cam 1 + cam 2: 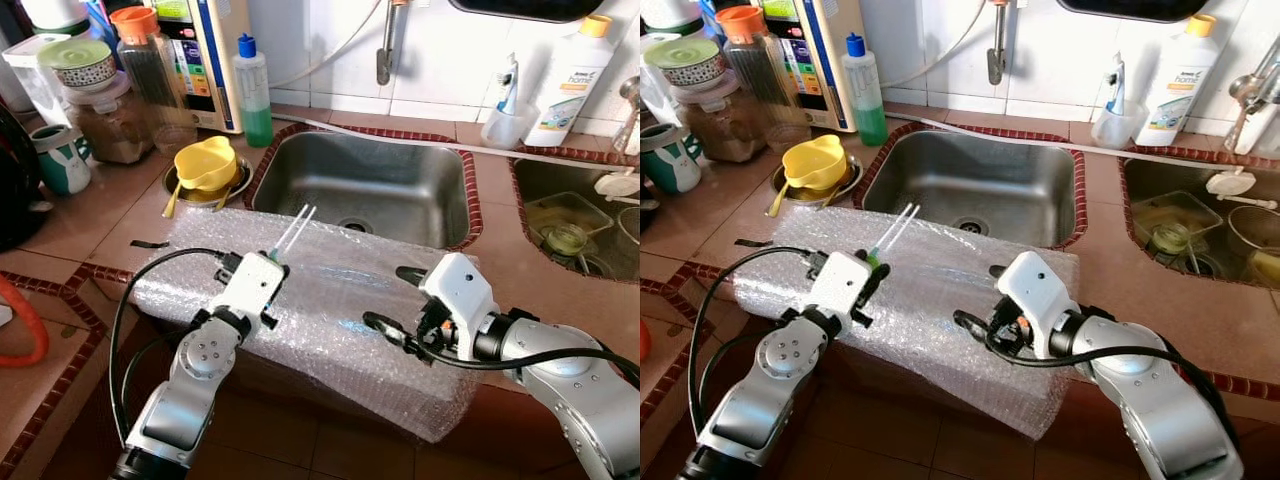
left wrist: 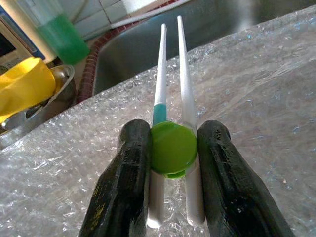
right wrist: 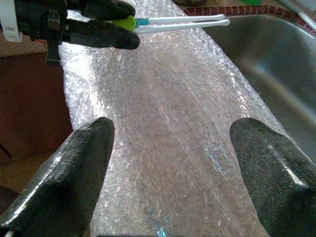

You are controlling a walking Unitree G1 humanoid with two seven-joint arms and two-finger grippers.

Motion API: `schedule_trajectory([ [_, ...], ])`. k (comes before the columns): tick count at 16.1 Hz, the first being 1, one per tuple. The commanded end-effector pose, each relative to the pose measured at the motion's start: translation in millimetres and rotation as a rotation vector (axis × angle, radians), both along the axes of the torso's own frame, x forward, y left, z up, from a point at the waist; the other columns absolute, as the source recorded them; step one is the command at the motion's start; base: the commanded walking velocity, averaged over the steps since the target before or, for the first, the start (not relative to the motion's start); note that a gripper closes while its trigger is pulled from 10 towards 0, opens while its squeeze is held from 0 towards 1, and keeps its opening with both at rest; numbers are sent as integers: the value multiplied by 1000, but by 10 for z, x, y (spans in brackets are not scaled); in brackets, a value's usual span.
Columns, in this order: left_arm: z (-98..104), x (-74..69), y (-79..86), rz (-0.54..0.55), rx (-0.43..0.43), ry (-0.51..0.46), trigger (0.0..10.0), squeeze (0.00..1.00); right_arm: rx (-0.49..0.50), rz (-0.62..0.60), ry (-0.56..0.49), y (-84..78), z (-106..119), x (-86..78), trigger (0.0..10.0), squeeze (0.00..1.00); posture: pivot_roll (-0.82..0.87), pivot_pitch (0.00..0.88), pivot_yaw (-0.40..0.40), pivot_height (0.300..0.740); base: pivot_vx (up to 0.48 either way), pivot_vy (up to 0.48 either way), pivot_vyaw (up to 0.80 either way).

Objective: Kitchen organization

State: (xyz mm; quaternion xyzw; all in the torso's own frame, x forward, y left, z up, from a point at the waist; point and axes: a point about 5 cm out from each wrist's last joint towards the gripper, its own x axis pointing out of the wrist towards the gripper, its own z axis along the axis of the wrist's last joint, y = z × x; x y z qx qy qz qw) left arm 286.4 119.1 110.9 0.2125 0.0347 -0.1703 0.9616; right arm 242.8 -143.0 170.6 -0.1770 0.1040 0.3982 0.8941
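— Where are the chopsticks (image 2: 170,84)?

— In the left gripper (image 2: 173,163). Its two black fingers (image 2: 123,182) are pressed in on a round green cap (image 2: 174,147) that joins the pair of white sticks at their thick end. One stick has a teal band just past the cap. The thin ends point up and away toward the sink (image 1: 375,185).

— And what is under them?

— A sheet of bubble wrap (image 1: 330,300) spread over the front edge of the counter (image 1: 90,215), hanging down over the side. The left gripper holds the sticks just above it, near the sink's front rim.

— The other arm?

— The right gripper (image 1: 400,300) is over the same sheet, further along toward the robot's right. Its fingers (image 3: 64,182) are spread wide apart with nothing between them, only the wrap below.

— What sits around the sink?

— To the left, a yellow bowl (image 1: 205,160) rests in a metal dish (image 1: 235,188) with a spoon handle sticking out. Behind it stands a bottle of green liquid (image 1: 252,95) with a blue cap, then jars (image 1: 105,110) and a green mug (image 1: 62,160). On the right, behind a second basin (image 1: 570,215) holding dishes, there is a white bottle with an orange cap (image 1: 572,75) and a clear cup (image 1: 505,120). A tap (image 1: 388,45) hangs down from the tiled wall above the sink.
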Motion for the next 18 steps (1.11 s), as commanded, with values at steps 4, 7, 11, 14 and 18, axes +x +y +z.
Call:
schedule_trajectory([
  [4, 12, 57, 135, 70, 41, -47, 275, 0, -12, -5, -22, -35, 29, 10, 10000, 0, -122, 66, 42, 740, 0, 0, 0],
  [7, 27, 66, 146, 87, 40, -80, 2157, 0, -8, -9, -22, -38, 24, 20, 10000, 0, -121, 65, 42, 740, 0, 0, 0],
  [11, 249, 74, 221, 149, 43, -285, 10000, 0, 0, -12, -18, -47, 7, 33, 10000, 0, -117, 61, 37, 740, 0, 0, 0],
  [14, 356, 78, 253, 175, 24, -380, 10000, 0, 2, -10, -20, -50, 1, 47, 10000, 0, -114, 57, 33, 740, 0, 0, 0],
  [18, 276, 57, 215, 157, 11, -350, 10000, 0, -1, -6, -18, -53, -7, 56, 10000, 0, -113, 57, 30, 740, 0, 0, 0],
])
